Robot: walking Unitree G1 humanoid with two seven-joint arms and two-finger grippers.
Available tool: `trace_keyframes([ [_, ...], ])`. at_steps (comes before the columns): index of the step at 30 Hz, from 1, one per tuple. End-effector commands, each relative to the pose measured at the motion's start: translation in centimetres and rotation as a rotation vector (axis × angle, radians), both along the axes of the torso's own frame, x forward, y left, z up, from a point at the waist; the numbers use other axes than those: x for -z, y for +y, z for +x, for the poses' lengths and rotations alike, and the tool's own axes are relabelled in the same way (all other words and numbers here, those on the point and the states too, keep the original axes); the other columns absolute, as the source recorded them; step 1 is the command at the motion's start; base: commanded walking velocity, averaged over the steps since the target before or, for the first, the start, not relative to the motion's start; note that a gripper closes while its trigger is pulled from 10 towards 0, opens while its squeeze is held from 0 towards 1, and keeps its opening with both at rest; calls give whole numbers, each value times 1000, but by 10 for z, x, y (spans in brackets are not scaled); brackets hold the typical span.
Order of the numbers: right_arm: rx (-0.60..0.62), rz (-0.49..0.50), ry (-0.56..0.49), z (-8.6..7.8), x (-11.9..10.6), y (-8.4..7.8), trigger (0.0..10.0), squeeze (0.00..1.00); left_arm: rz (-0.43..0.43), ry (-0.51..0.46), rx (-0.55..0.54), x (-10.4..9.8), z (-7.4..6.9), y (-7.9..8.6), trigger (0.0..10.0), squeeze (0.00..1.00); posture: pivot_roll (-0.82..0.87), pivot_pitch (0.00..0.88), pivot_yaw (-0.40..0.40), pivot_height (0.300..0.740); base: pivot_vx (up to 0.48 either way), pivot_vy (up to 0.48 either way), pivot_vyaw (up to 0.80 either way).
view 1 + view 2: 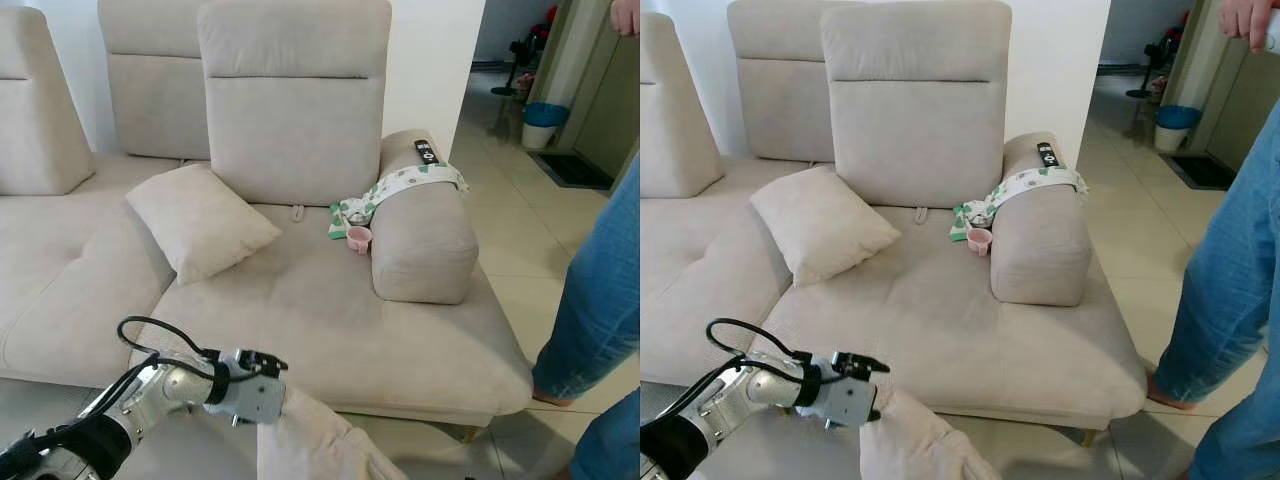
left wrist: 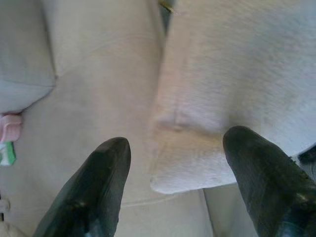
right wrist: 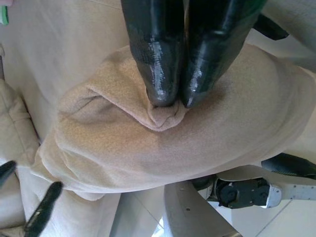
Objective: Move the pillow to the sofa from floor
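Note:
A beige pillow (image 1: 312,442) hangs low in front of the sofa seat (image 1: 330,320), at the bottom edge of the eye views. My right gripper (image 3: 170,101) is shut on a pinch of the pillow's fabric (image 3: 148,148). My left gripper (image 1: 272,370) is beside the pillow's upper left edge, above the seat's front. Its fingers (image 2: 106,168) stand open in the left wrist view, and a corner of the pillow (image 2: 197,168) lies between them.
A second beige pillow (image 1: 200,222) leans on the seat to the left. The bolster armrest (image 1: 425,240) carries a remote (image 1: 426,152) and a patterned cloth (image 1: 405,183), with a pink cup (image 1: 358,238) beside it. A person in jeans (image 1: 600,300) stands at the right on the tiled floor.

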State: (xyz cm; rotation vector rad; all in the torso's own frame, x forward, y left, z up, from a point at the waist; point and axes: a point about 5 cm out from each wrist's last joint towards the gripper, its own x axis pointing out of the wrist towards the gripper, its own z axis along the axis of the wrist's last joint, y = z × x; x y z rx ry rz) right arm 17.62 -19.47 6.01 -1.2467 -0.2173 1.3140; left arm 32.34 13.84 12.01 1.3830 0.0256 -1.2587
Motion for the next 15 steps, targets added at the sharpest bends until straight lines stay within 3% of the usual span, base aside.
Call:
trace_keyframes([
  [1,-16,3,19,-4,4,7,0,0,71,-6,20,5,0,4,10000,0,35,34,37,530,0,0,0],
  [9,-5,12,15,-2,6,10,0,0,63,-3,59,9,-4,-8,10000,0,38,27,38,530,0,0,0],
  [15,0,23,4,2,6,16,0,0,129,-35,89,21,-10,-18,10000,0,42,21,39,530,0,0,0],
])
